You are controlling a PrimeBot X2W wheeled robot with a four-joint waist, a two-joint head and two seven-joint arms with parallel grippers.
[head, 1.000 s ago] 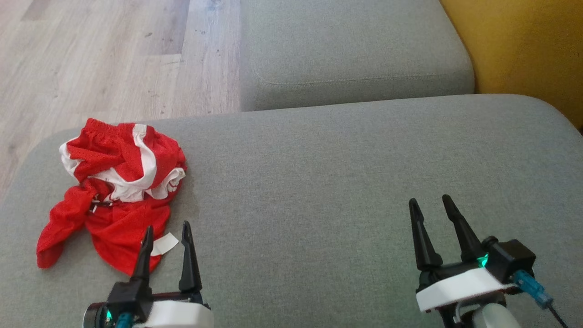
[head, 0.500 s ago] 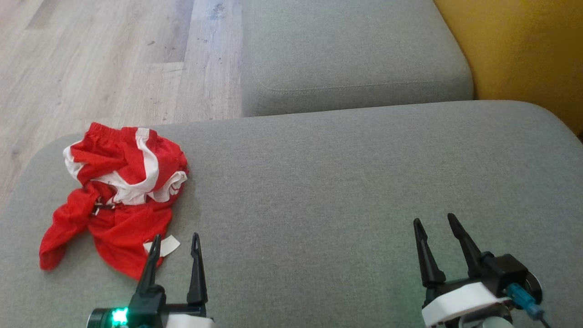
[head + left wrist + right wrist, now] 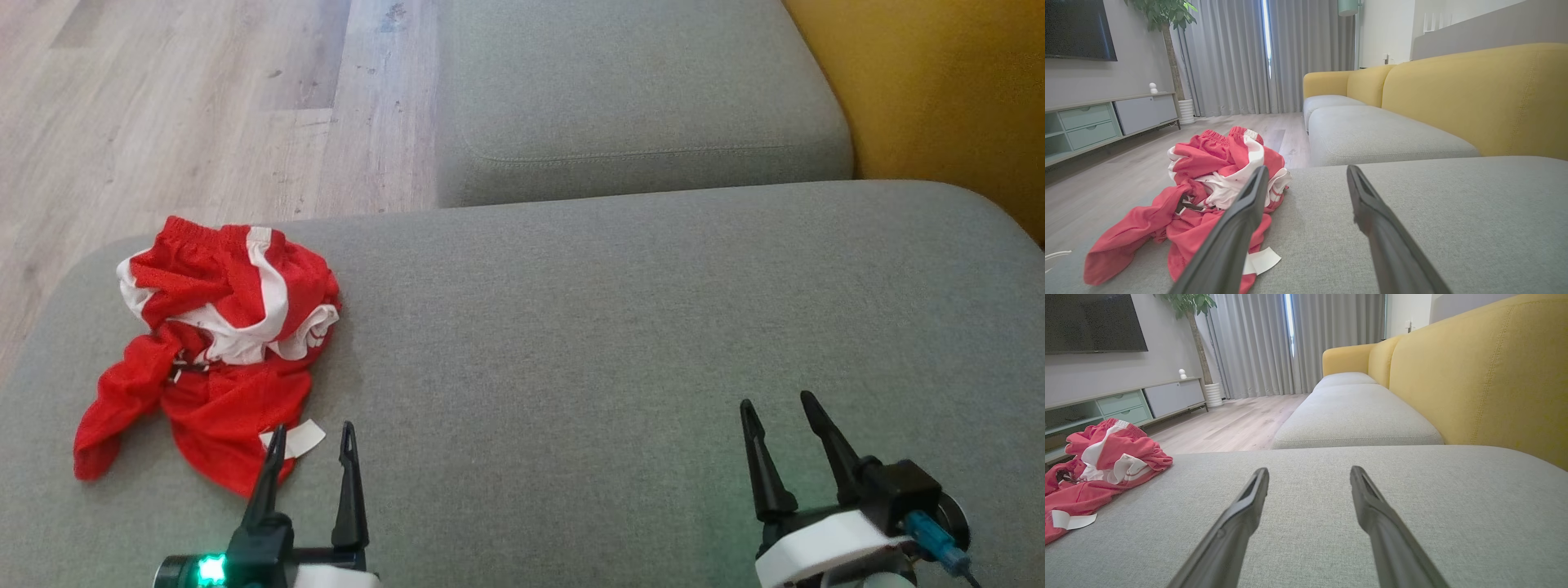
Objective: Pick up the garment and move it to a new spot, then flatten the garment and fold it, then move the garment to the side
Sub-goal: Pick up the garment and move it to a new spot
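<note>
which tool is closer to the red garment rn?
Left. The left tool sits at the near edge of the red garment; the right tool is far across the grey cushion.

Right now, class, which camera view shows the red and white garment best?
The head view: the garment shows nearly whole, from above, on the cushion. The left wrist view is close but low, a finger crossing it. The right wrist view cuts it at the edge.

You had the right gripper [image 3: 1309, 470] spread wide over the grey cushion [image 3: 1412, 506], with the red garment [image 3: 1126, 451] crumpled at nine o'clock.
</note>
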